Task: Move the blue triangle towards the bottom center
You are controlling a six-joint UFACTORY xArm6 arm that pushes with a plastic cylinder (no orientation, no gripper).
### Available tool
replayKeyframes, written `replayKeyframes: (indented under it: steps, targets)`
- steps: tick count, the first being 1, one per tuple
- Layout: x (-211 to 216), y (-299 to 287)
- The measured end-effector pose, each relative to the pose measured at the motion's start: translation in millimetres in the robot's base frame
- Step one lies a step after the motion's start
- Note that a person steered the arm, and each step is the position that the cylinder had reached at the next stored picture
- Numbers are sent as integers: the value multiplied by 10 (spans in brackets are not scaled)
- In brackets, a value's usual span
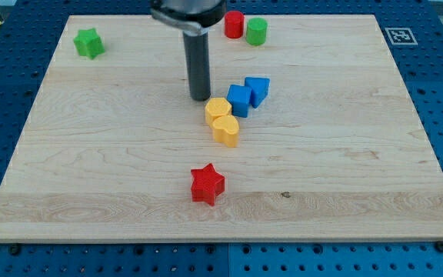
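Observation:
The blue triangle (258, 90) sits right of the board's centre, touching a blue cube (240, 100) on its left. My tip (200, 98) is on the board to the left of the blue cube, a short gap away, and just above and left of a yellow hexagon (218, 110). A yellow heart-like block (225, 130) touches the hexagon from below. No block touches the tip.
A red star (207, 184) lies near the view's bottom centre. A red cylinder (234, 25) and a green cylinder (256, 31) stand at the view's top. A green star (89, 43) is at the top left. The wooden board (91, 177) rests on a blue pegboard.

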State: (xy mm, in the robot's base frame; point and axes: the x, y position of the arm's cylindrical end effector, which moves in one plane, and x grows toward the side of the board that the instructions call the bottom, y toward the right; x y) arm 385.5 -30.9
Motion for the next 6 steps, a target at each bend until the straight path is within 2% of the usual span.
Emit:
replayKeyframes:
  steps: [1, 3, 5, 6]
  targets:
    - [-201, 133]
    - [-194, 424]
    - [-128, 770]
    - [67, 908]
